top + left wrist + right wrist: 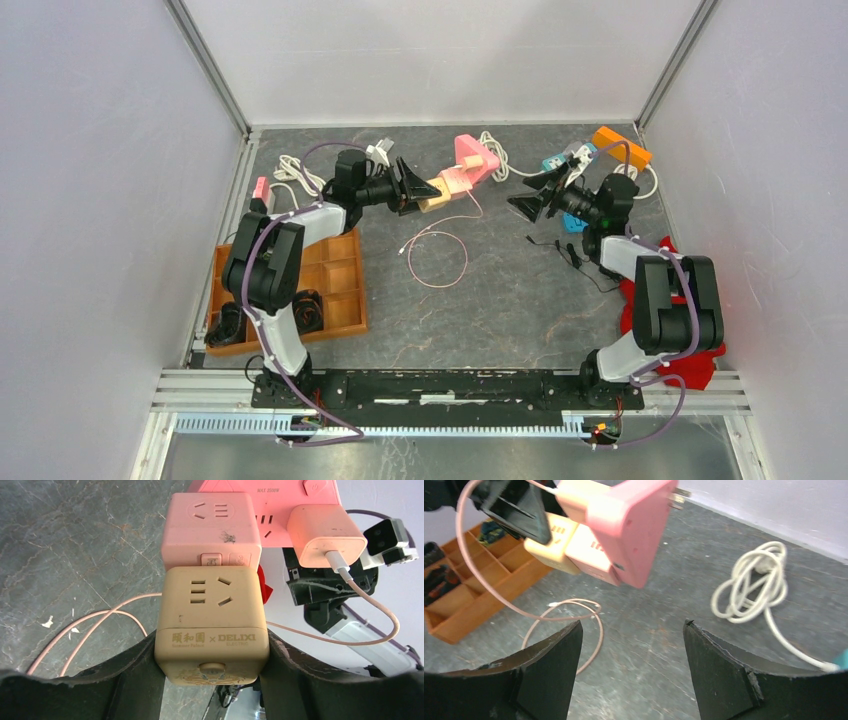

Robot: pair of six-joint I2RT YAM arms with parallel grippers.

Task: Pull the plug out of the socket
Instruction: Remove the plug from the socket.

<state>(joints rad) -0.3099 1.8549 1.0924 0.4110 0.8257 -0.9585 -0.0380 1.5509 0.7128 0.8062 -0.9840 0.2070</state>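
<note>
Wooden compartment tray (340,290) nearest, by the left arm's base, with dark items in some cells; red cloth (700,365) beside the right arm's base. Farther in, on the grey stone-patterned table (500,310), a loose loop of pink cable (601,625). Beyond it, left gripper (212,650) clamped on a beige cube socket (212,615) branded DELIXI, with a black finger pressed flat against each flank. Joined end to end with the beige cube, a pink cube socket (212,527), seated in turn against a pink power block (272,527) marked MAX 2500W. Whole chain tilted and, in the right wrist view, held up off the table, towards the far middle. On the block's face, a pink charger (325,535), plugged in, its cable drooping away. Right gripper (633,625) near the block but apart from it, fingers spread wide. Farthest back, a coiled white cord (776,587) and an orange power strip (622,147) by the rear wall.
</note>
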